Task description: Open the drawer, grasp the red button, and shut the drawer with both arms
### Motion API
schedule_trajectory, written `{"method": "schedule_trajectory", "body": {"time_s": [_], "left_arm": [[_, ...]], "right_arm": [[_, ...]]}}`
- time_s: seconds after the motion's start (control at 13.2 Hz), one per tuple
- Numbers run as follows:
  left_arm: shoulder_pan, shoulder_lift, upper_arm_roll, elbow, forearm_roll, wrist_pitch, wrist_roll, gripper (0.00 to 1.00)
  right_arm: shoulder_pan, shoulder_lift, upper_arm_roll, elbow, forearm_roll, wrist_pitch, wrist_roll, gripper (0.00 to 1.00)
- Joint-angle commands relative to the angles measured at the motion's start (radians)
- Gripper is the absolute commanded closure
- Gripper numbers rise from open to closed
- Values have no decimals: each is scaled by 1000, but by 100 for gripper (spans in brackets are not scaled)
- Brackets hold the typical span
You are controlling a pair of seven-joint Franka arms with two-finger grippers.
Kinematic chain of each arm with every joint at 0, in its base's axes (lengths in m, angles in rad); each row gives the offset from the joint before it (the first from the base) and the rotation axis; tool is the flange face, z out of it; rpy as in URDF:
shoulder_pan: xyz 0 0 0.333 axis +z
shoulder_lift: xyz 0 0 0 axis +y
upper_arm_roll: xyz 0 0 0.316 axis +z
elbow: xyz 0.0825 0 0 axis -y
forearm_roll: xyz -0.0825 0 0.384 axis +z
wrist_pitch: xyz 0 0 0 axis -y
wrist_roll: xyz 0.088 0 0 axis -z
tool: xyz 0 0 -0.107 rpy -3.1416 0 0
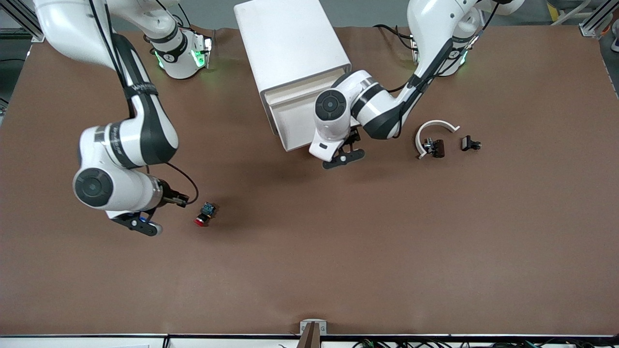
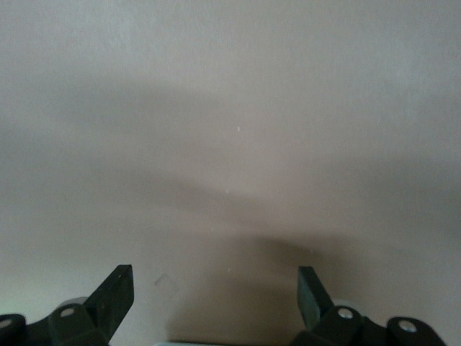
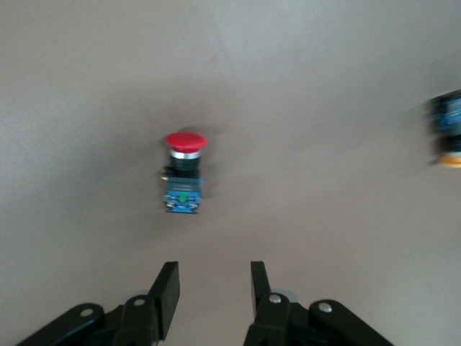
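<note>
- Button (image 1: 205, 214): lies on its side on the bare brown table (image 1: 338, 251), toward the right arm's end, red cap pointing toward the front camera, blue-and-black body away from it. Nothing touches it. The right wrist view shows it (image 3: 183, 173) ahead of the fingertips, clear of them.
- Right gripper (image 1: 145, 227): well above the table just beside the button, on the side toward the right arm's end. Its fingers (image 3: 167, 297) stand a narrow gap apart and hold nothing.
- Second button (image 3: 448, 130): a blurred blue body with an orange cap at the edge of the right wrist view, well apart from the red one; probably a similar push-button.
- Drawer (image 1: 295, 121): protrudes slightly from the white cabinet (image 1: 290, 43), its front facing the front camera.
- Left gripper (image 1: 344, 157): in front of the drawer, near its front panel. In the left wrist view the fingers (image 2: 115, 295) are spread wide and empty, facing a plain pale surface.
- White curved piece (image 1: 432, 131): lies toward the left arm's end of the table, with a small black part (image 1: 434, 147) touching it and another black part (image 1: 470, 143) just beside.
</note>
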Motion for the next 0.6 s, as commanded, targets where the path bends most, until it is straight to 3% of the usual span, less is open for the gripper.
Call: {"method": "schedule_trajectory", "body": {"time_s": [0.0,0.23,0.53], "left_arm": [[12,-63,-44,-90,14,55,-60,0],[15,-81,-84,-129,14,97,-111,0],[19,-81,-124,-132,12,97,-180,0]], "right_arm": [[6,59,4,-31,40,106,26,48],[18,82,4,-102,40,293,25,48],[14,102,4,-102,38,349,25,48]]}}
